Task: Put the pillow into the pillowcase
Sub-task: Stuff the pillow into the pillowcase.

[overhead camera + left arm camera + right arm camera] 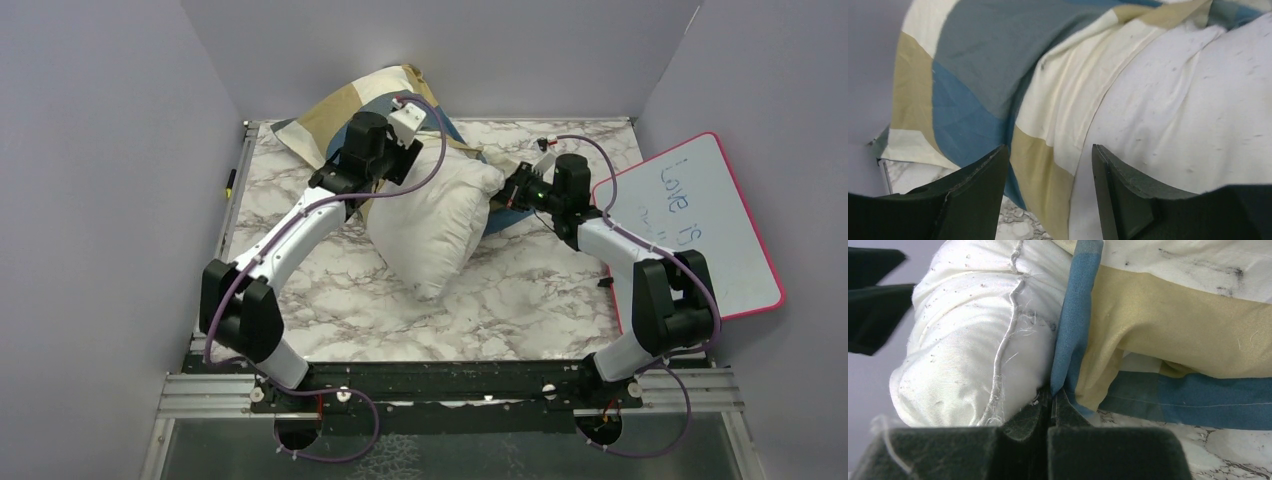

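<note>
The pillow (430, 225) lies near the middle of the marbled worktop (520, 300), plump and off-white, with one corner pointing toward the arm bases. Its far end sits on the pillowcase (330, 115), which is bunched at the back of the worktop in blue, tan and cream blocks and rises against the rear wall. Most of the pillow is outside the pillowcase. More of the blue fabric shows from under the pillow on its right side.

The left arm (300, 225) reaches to the pillow's far left side. In the left wrist view the left fingers (998, 165) are spread apart and grasp nothing. A tan block of the pillowcase (973, 90) and the speckled edge of the pillow (1188, 110) lie in the gap beyond them.

The right arm (620, 245) reaches in from the right to the pillow's upper right corner. In the right wrist view the right fingers (1050, 410) are clenched tight on the blue hem of the pillowcase (1168, 330), with a seamed corner of the pillow (958, 340) bulging just to the left of that hem.

A pink-rimmed whiteboard (700, 230) with handwriting lies at the right edge of the worktop, well apart from the pillow.
</note>
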Available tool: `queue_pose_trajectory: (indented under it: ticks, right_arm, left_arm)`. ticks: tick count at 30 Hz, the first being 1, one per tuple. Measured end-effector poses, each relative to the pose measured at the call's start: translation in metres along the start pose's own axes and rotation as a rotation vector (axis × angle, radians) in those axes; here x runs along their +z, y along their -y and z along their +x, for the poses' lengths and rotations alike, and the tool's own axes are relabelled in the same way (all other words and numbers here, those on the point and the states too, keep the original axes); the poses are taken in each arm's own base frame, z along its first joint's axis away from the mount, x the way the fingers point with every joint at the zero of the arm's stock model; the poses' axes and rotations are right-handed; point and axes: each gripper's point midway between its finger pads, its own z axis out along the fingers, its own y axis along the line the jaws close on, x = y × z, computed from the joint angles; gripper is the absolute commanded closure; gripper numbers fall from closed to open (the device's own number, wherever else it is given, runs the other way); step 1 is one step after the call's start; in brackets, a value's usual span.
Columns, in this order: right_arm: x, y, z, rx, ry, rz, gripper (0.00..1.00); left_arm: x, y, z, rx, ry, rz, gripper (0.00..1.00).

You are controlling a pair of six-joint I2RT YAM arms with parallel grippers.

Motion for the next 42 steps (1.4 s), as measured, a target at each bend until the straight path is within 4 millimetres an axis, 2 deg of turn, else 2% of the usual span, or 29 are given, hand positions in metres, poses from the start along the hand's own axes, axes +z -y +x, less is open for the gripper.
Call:
queue_pose_trajectory:
  ticks: [2,5,9,11,13,15,16,18,21,25,27,30,31,33,37,40,42]
  right_arm:
    - [0.000,0.000,0.000,0.000,0.000,0.000,1.00]
    - [0.000,0.000,0.000,0.000,0.000,0.000,1.00]
    - [0.000,0.000,0.000,0.000,0.001,0.000,1.00]
    - [0.000,0.000,0.000,0.004,0.001,-0.001,1.00]
    - [0.000,-0.001,0.000,0.007,0.001,-0.001,1.00]
    - [0.000,-0.001,0.000,0.014,0.001,-0.001,1.00]
    - [0.000,-0.001,-0.001,0.019,0.003,-0.002,1.00]
    - [0.001,-0.002,-0.002,0.025,0.007,-0.003,1.00]
    - [0.002,0.001,-0.003,0.045,0.019,0.006,1.00]
    - [0.005,0.012,-0.003,0.080,0.035,0.051,1.00]
    - [0.005,0.018,-0.004,0.093,0.051,0.077,1.00]
    - [0.006,0.022,-0.009,0.102,0.080,0.107,1.00]
    - [0.007,0.023,-0.009,0.105,0.087,0.115,1.00]
    - [0.008,0.023,-0.009,0.105,0.099,0.129,1.00]
    - [0.012,0.027,-0.008,0.110,0.122,0.170,1.00]
    - [0.013,0.026,-0.007,0.109,0.135,0.185,1.00]
    - [0.013,0.027,-0.008,0.108,0.141,0.191,1.00]
  left_arm:
    - [0.017,0.005,0.029,0.008,-0.072,0.017,0.38]
    - [0.031,0.007,0.055,0.011,-0.134,0.032,0.38]
    - [0.037,0.004,0.061,0.006,-0.138,0.045,0.39]
    - [0.039,0.004,0.061,0.008,-0.135,0.051,0.50]
    - [0.043,0.007,0.063,0.020,-0.131,0.068,0.72]
    - [0.048,0.012,0.067,0.032,-0.134,0.095,0.89]
    - [0.049,0.014,0.068,0.046,-0.135,0.108,0.95]
    - [0.049,0.022,0.066,0.062,-0.128,0.135,1.00]
    - [0.038,0.038,0.051,0.109,-0.096,0.165,1.00]
    - [-0.001,0.085,0.023,0.246,0.005,0.239,1.00]
    - [-0.018,0.105,0.020,0.291,0.041,0.289,1.00]
    - [-0.026,0.119,0.030,0.324,0.047,0.339,1.00]
    - [-0.026,0.123,0.035,0.331,0.043,0.359,1.00]
    - [-0.027,0.130,0.039,0.340,0.046,0.398,0.94]
    - [-0.032,0.145,0.035,0.332,0.081,0.478,0.64]
    - [-0.033,0.159,0.020,0.260,0.116,0.509,0.42]
    - [-0.032,0.163,0.008,0.184,0.133,0.502,0.37]
